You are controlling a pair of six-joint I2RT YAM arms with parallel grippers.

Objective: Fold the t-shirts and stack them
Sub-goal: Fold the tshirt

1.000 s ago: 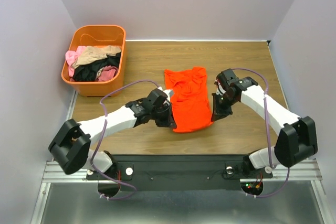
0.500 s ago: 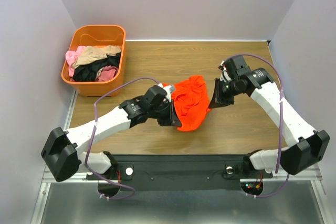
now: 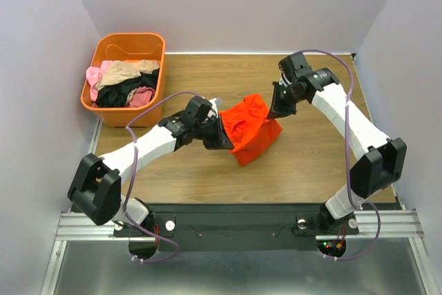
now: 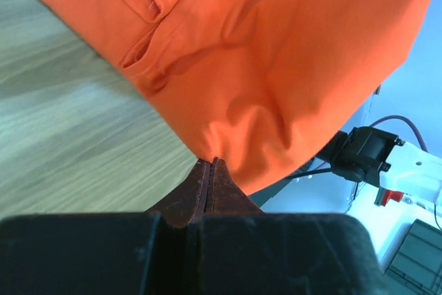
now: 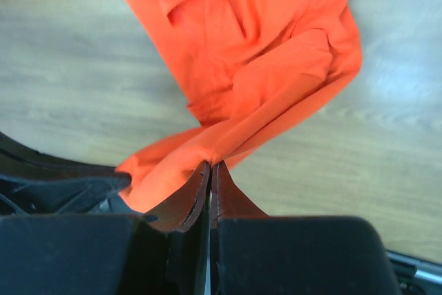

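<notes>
The orange t-shirt (image 3: 253,133) hangs bunched near the middle of the worktop (image 3: 314,167), strung between the two pincers and crumpled into loose folds rather than spread flat; its lowest corner sags toward the near edge, and from above I cannot tell whether that corner rests on the wood or just clears it. Nearest to me, both arms rise from the near edge and reach inward; the left pincer (image 3: 222,137) comes in from the left side, and its wrist camera shows the two fingers pressed tight together with a pinch of the shirt's edge caught between the tips, the cloth billowing away above the wood; so it is clenched on the orange t-shirt at the cloth's left end. A little farther back, the right pincer (image 3: 277,109) reaches in from the right edge, and its own camera shows the fingers likewise squeezed together on a gathered fold, gripping the shirt at its far right end, with the rest trailing over the wood beyond. Farthest off, in the far left corner, stands an orange tub (image 3: 125,116); a pink shirt (image 3: 94,74), a tan shirt (image 3: 128,69) and a black shirt (image 3: 119,94) lie heaped inside it, well apart from both arms.
</notes>
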